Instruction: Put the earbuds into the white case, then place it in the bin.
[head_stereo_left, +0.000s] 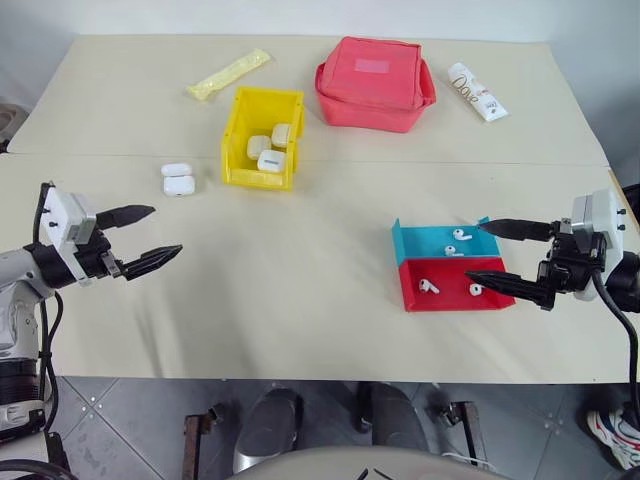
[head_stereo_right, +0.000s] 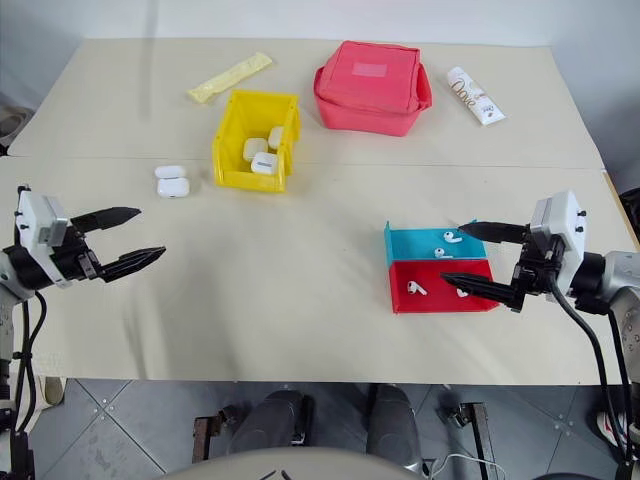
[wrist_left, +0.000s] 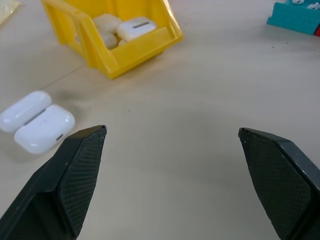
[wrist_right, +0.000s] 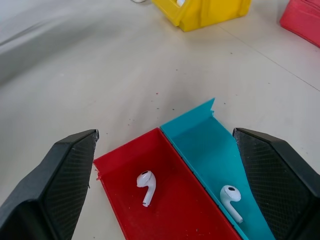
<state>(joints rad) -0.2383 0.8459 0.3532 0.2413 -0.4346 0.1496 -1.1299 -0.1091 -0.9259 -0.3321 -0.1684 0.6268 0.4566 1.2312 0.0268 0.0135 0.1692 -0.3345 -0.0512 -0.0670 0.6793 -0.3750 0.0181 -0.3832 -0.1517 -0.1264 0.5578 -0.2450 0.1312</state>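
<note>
Sitting in the red tray (head_stereo_left: 450, 298) and blue tray (head_stereo_left: 430, 243) at the lower right of the frame, the earbuds (head_stereo_left: 428, 286) lie right under the right gripper (head_stereo_left: 478, 252), fingers spread wide and empty. The white case (head_stereo_left: 178, 179) lies open at centre left beside the bin (head_stereo_left: 240, 130), up-frame of the equally open left gripper (head_stereo_left: 166, 231). Plenty of bare table (head_stereo_left: 300, 280) around both, so no crowding.

Right gripper (head_stereo_left: 488, 252) fingers hide part of the red tray (head_stereo_left: 440, 297) — its earbuds (head_stereo_left: 428, 286) stay countable; cases in the bin (head_stereo_left: 240, 135) overlap — number unclear.
</note>
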